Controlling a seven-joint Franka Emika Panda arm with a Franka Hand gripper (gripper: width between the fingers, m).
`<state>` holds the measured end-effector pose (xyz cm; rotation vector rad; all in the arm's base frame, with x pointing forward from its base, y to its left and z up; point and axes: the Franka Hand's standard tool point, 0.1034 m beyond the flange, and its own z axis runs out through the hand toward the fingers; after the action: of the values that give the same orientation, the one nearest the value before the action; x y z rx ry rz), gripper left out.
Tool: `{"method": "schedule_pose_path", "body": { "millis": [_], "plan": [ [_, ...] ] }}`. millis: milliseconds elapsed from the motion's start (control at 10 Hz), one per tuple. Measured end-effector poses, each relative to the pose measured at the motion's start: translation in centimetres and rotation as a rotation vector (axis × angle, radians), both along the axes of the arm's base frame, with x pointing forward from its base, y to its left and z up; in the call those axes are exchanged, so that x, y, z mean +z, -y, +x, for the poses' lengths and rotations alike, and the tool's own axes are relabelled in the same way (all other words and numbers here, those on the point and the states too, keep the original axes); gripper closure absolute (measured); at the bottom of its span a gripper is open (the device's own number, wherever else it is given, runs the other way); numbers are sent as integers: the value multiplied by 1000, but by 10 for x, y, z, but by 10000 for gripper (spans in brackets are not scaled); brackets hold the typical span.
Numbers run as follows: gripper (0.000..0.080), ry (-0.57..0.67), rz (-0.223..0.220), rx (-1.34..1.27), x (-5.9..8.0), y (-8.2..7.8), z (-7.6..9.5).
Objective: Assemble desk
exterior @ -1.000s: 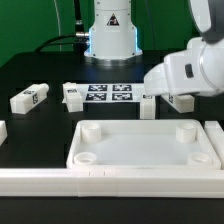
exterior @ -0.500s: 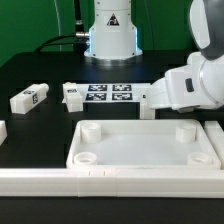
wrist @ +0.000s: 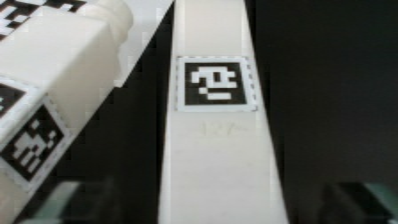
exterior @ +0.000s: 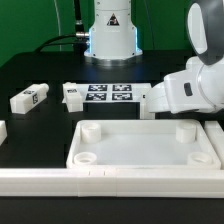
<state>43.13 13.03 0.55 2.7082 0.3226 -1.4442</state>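
Observation:
The white tabletop [exterior: 140,166] lies tray-like at the front of the black table, with round corner sockets. One white leg [exterior: 30,98] lies at the exterior view's left and another [exterior: 72,94] lies beside the marker board [exterior: 110,93]. My hand [exterior: 175,92] hangs low at the exterior view's right and hides what is under it. In the wrist view my gripper [wrist: 214,205] is open, with its fingers [wrist: 63,200] wide on both sides of a long tagged leg [wrist: 217,150] and not touching it. A second tagged leg [wrist: 54,80] lies close beside that one.
A long low white rail [exterior: 100,184] runs along the front edge. A small white part [exterior: 3,130] shows at the exterior view's far left edge. The robot base [exterior: 110,35] stands at the back, before a green backdrop.
The hand has settled lower over the legs at the exterior view's right. Since half a second ago it has barely moved.

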Motion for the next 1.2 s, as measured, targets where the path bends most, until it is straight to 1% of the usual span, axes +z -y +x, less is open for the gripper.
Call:
{"method": "schedule_pose_path", "body": {
  "millis": [100,200,300,700,800,1000,1100,1200],
  "plan": [
    [373,0,0,0,0,0,0],
    [373,0,0,0,0,0,0],
    [511,0,1,-1,0,0,0],
    [511,1,7,-10,2,-2,1],
    [511,0,21,-38,11,-4,4],
    [509,9,50,-94,47,-3,15],
    [509,30,65,-100,66,3,23],
    [509,52,75,-99,80,6,27]
  ]
}}
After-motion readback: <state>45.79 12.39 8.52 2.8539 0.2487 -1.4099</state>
